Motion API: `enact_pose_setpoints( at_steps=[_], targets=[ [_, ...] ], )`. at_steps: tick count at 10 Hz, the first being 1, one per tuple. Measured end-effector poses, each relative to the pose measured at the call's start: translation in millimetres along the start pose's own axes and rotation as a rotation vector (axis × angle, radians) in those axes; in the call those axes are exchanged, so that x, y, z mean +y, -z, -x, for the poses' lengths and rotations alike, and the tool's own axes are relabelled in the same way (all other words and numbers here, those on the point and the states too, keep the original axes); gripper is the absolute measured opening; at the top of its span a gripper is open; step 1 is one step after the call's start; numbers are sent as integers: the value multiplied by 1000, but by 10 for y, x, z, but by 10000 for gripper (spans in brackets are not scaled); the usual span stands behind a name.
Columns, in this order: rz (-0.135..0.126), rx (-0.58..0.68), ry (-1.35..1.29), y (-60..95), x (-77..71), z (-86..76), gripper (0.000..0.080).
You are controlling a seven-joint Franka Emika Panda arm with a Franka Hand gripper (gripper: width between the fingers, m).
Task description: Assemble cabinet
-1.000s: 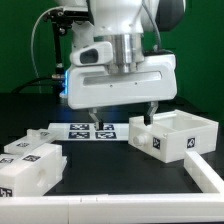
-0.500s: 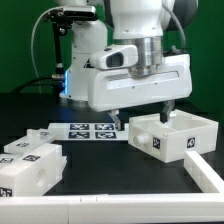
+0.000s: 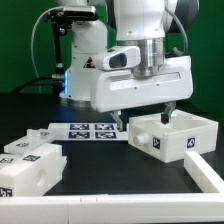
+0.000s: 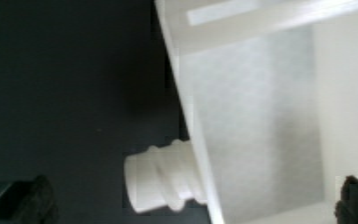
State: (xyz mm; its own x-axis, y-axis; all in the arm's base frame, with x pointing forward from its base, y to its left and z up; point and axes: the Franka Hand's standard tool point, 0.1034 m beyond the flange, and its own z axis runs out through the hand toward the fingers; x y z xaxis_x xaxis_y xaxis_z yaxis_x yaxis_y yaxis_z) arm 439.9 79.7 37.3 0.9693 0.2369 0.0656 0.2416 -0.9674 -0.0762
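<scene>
A: Where is the cabinet sitting right now?

B: Its open-topped cabinet box (image 3: pixel 178 135) is resting on the dark tabletop (image 3: pixel 100 165) at the exterior view's right, showing a square black-and-white tag on its front face. Other tagged white cabinet parts (image 3: pixel 28 165) are lying at the exterior view's left, well apart from it.

A: And what are the jaws doing?

B: They are standing spread wide, pinching nothing. The arm (image 3: pixel 140 40) is hanging them over the box's corner nearest the marker board (image 3: pixel 88 129). One dark fingertip (image 3: pixel 120 121) is pointing down just beside the board's end, and the other fingertip (image 3: pixel 167 113) is hovering at the box's rear wall.

A: Are they touching the box?

B: I am not managing to tell that from either view.

A: What is the wrist view giving?

B: A white panel (image 4: pixel 265 100) is filling one side and bare tabletop the other. A round ribbed white knob (image 4: pixel 158 175) is sticking out from the panel's edge. Both fingertips are peeking in at the corners, one on each side of that edge.
</scene>
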Motion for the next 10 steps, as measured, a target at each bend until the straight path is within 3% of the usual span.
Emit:
enact_pose_setpoints(
  at_steps=[1,3,4,5,6,7,8,10],
  targets=[
    [-5,-13,-1,-18,-7,18,797],
    [-4,-13,-1,-19,-3,16,527],
    [-4,-13,-1,-20,-3,16,527],
    [-5,-13,-1,-21,-3,17,277],
    [-5,-13,-2,-22,-2,17,277],
    [-5,-13,-2,-22,-2,18,96],
    [-4,-13,-2,-22,-1,18,33],
    [3,-14,-15,-12,89,69,29]
  ],
)
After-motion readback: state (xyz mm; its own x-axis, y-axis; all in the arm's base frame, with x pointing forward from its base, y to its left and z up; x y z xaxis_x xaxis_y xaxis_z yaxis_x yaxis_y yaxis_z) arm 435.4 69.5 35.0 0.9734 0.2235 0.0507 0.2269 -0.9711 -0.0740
